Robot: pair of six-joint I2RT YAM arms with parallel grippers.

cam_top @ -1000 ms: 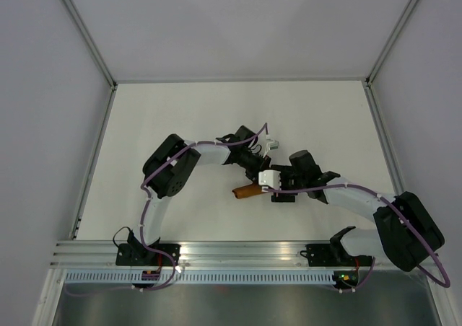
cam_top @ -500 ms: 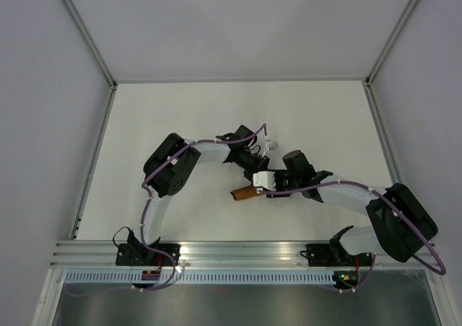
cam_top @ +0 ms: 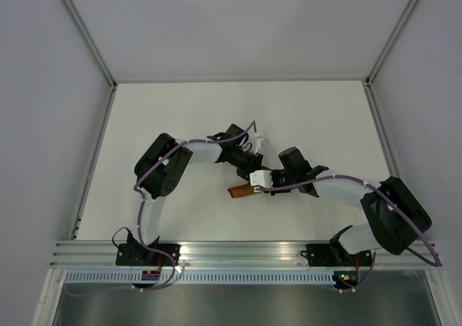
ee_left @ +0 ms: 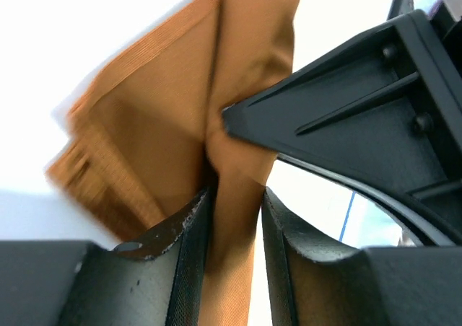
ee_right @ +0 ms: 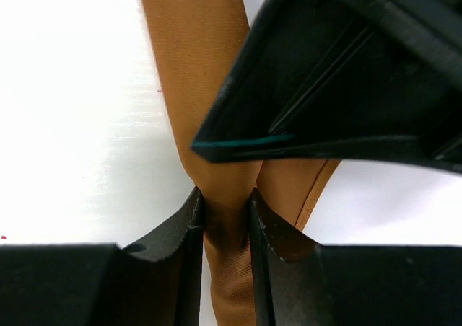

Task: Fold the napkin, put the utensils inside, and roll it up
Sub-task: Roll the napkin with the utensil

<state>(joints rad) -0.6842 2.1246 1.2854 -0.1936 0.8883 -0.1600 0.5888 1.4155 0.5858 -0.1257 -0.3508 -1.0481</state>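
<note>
Napkin (cam_top: 239, 190) mid-tabletop (cam_top: 173, 109), narrow bundle, long axis left-right, free end pointing left. Left gripper (ee_left: 234, 196) pinches cloth from far side. Right gripper (ee_right: 225, 196) pinches cloth from right (knife not visible). Both sit at bundle's right end, neither nearer.

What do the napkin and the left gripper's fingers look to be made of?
The napkin: thin woven cloth, matte rust-orange; a fine ribbed weave and soft folds show. Fingers of the left gripper: probably hard black plastic, matte, with pale scuffs along one inner edge.
</note>
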